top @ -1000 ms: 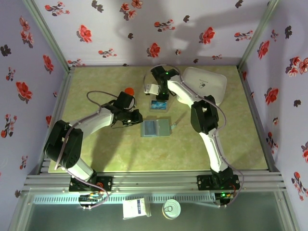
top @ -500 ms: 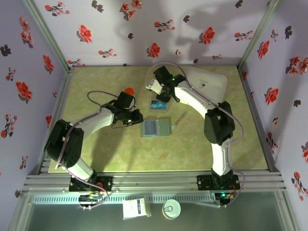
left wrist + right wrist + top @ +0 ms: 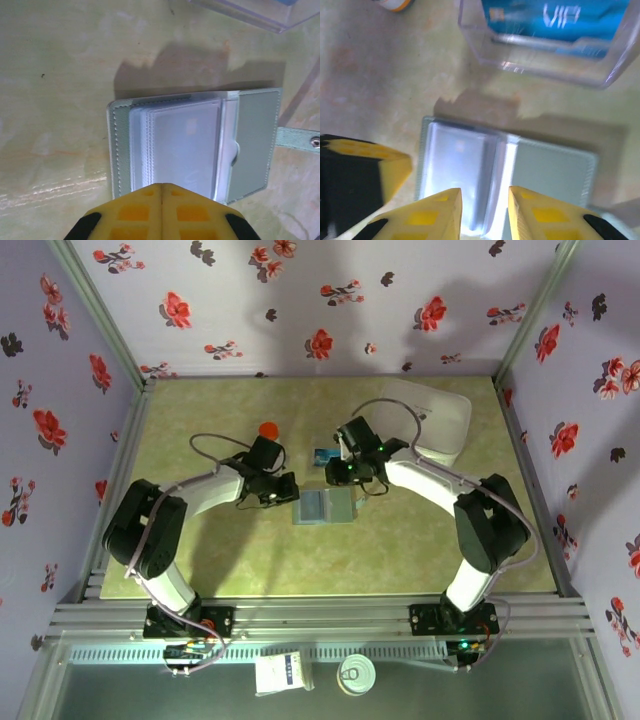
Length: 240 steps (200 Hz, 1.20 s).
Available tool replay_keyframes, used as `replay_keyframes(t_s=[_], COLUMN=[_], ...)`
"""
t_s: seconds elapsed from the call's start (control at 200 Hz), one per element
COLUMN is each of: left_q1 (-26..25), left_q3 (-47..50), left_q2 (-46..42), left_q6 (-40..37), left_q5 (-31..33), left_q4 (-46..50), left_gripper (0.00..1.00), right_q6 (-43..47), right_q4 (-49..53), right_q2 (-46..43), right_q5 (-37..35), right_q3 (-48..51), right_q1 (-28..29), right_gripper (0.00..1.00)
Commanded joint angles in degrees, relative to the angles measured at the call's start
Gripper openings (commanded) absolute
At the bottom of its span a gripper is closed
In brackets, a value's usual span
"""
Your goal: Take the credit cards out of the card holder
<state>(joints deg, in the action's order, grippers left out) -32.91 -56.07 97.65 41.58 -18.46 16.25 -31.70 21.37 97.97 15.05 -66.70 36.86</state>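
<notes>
Left jaws shut, perhaps touching wallet (image 3: 195, 145).

- card holder (image 3: 255, 135) — pale grey-blue, frosted clear sleeves
- credit card (image 3: 555, 17) — teal-blue, white lettering
- desk (image 3: 220, 560) — marbled yellow-green
- walls (image 3: 300, 300) — lilac, red and dark flower print
- left pincer (image 3: 161, 187) and right pincer (image 3: 484, 195) — yellow, black edges
- box (image 3: 440, 415) — white

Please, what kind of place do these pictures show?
Probably a lab test cell for robots: a green marbled table boxed in by flower-printed walls on a metal frame, with a left arm and a right arm bolted at its near edge.
</notes>
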Motion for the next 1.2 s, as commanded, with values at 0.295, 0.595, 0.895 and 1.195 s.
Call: replay_keyframes(t_s=[0.295, 0.595, 0.895, 1.195], left_q1=[-0.7, -1.0, -0.9, -0.7], left_q3=[0.3, 1.0, 0.9, 0.6], left_q2=[3.3, 1.1, 3.3, 3.7], left_q6=[-2.5, -2.7, -3.0, -3.6], left_q5=[1.6, 3.3, 3.1, 3.6], left_q4=[1.6, 1.6, 1.7, 3.3], left_gripper=[0.01, 0.03, 0.00, 0.00], right_q6=[-13.7, -13.8, -12.5, -9.5], right_q4=[-12.8, -13.4, -11.5, -5.7], right_q2=[1.9, 5.9, 9.9, 10.3], right_q5=[12.7, 14.2, 15.0, 9.9], right_q3=[4.9, 4.1, 2.2, 0.9], right_q1=[1.1, 1.6, 2.7, 3.0], right_gripper=[0.35, 0.32, 0.31, 0.30])
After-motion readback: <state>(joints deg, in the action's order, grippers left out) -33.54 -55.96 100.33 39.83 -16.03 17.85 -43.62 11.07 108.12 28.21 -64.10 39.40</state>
